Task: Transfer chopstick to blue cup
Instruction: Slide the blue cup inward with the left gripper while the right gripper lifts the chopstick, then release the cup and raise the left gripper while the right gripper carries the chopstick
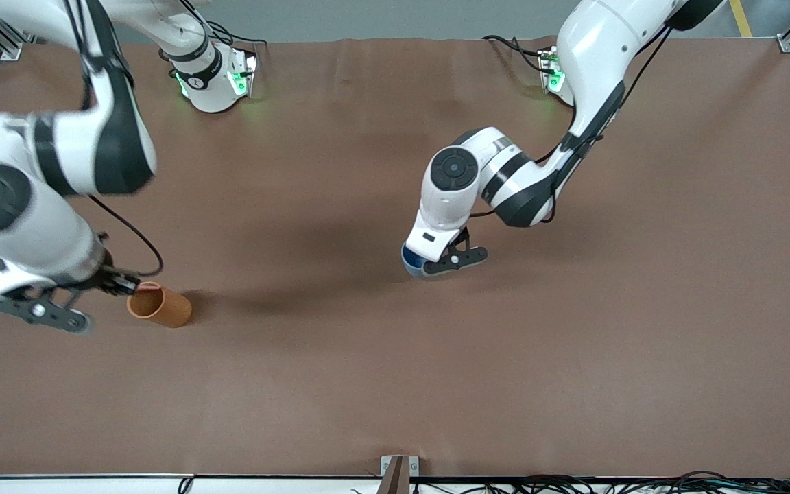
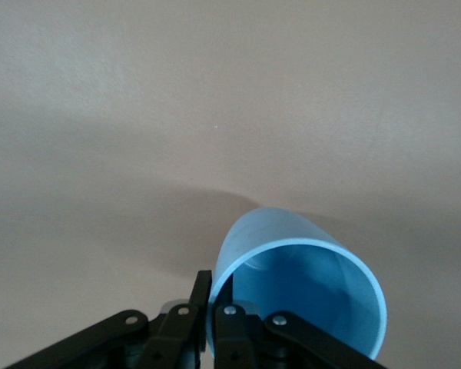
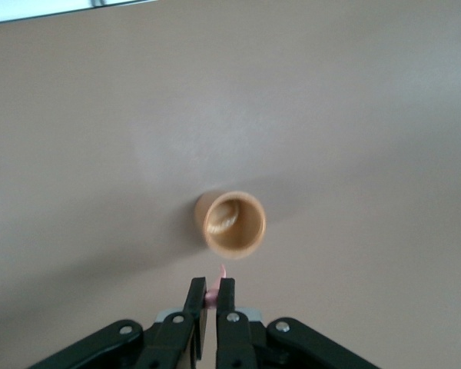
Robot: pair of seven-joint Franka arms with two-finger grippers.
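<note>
The right gripper (image 3: 213,296), up over the table (image 1: 395,384) just beside the orange-brown cup (image 1: 159,304), pinches the thin pink chopstick (image 3: 217,278) between closed fingers. That smooth cylindrical cup stands at the right arm's end. Well apart from it toward the left arm's end, the left gripper (image 2: 207,296) clamps the thin rim of the smooth, tapered blue cup (image 2: 300,288).

White arms, black joints, black cables

The blue cup (image 2: 292,284) was light blue with a darker inside, tilted, its rim pinched between the left fingers (image 2: 202,296), over the middle of the worktop (image 1: 395,384). Only a short pink tip of the chopstick (image 3: 217,283) showed, clamped between the right fingers (image 3: 194,304).
</note>
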